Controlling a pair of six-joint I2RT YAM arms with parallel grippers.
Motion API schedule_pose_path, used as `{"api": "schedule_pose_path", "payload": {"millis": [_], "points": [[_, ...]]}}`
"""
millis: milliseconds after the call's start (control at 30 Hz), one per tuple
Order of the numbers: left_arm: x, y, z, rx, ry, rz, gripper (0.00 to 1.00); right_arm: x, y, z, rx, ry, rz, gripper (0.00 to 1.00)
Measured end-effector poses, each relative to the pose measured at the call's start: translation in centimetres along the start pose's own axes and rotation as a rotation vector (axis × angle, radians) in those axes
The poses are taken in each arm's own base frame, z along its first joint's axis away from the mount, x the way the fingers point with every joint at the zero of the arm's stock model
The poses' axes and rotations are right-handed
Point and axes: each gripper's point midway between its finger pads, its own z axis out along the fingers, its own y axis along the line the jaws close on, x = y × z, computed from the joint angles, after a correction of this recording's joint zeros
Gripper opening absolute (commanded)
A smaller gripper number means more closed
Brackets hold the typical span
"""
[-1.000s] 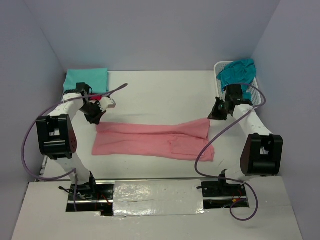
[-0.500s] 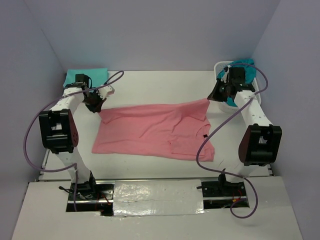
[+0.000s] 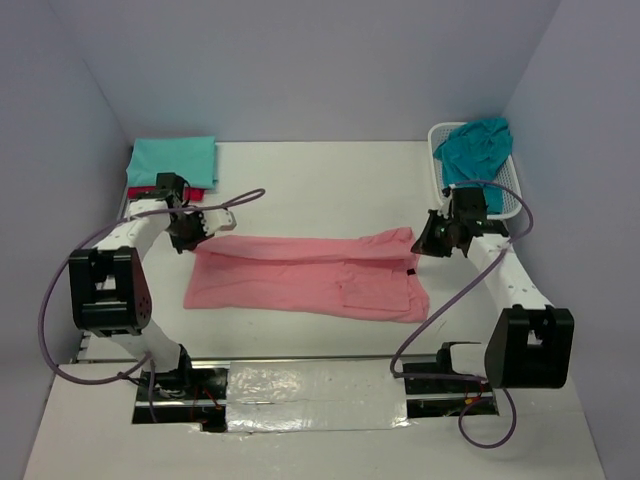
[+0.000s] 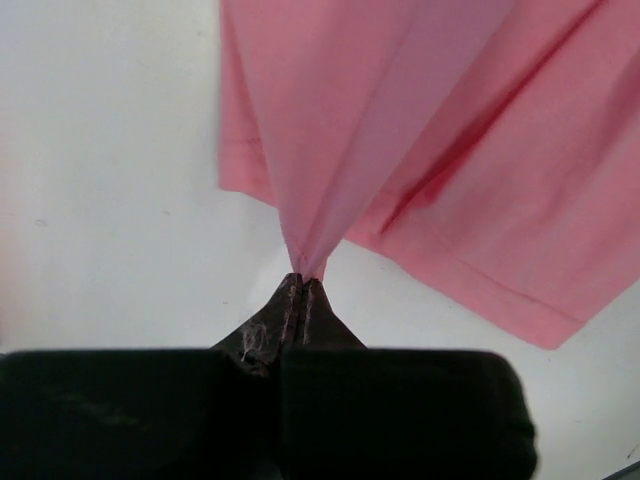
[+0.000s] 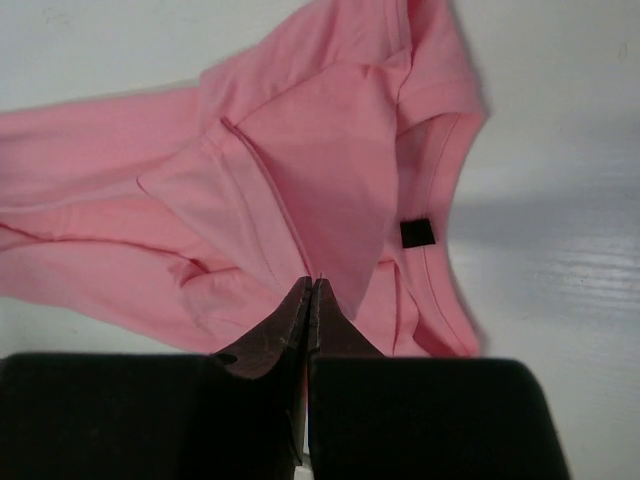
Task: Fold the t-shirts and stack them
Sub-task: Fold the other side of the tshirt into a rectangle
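The salmon pink t-shirt (image 3: 310, 278) lies across the middle of the worktop (image 3: 320, 190), with the left end effector (image 4: 303, 284) pinching its far corner at 9 o'clock and the right end effector (image 5: 311, 283) pinching its far corner at 3 o'clock.

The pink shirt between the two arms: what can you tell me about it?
The salmon pink t-shirt is plain, soft cloth with stitched hems and a small black tag near one edge. It lies sideways on the white table, creased and partly doubled over lengthwise. The left pincer and the right pincer are each shut on a pinch of cloth, drawing it into a peak at either end.
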Motion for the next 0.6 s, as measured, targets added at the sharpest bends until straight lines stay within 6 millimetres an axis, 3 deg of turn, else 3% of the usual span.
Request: {"api": "schedule_pose_path", "payload": {"millis": [67,133,267,367,467,600], "points": [[-0.8,1.2,0.1,-0.011,0.000,-0.005,0.00,0.0,-0.3,0.5,0.015,0.015,0.010,0.00],[-2.3,3.8,0.0,-0.055,-0.017,-0.017,0.00,-1.2,-0.3,1.0,0.030,0.020,0.015,0.00],[-5.7,10.5,0.1,-0.197,-0.080,-0.045,0.00,-7.3,1.1,2.2,0.028,-0.042,-0.002,0.00],[-6.7,13.4,0.6,-0.256,-0.093,-0.068,0.00,-11.4,2.0,3.2,0.017,-0.096,-0.019,0.00],[-6.8,15.1,1.7,-0.280,-0.085,-0.091,0.00,-13.5,2.3,4.3,0.016,-0.111,-0.022,0.00],[-6.2,15.0,2.9,-0.269,-0.063,-0.110,0.00,-13.7,2.0,5.3,0.023,-0.092,-0.016,0.00]]}}
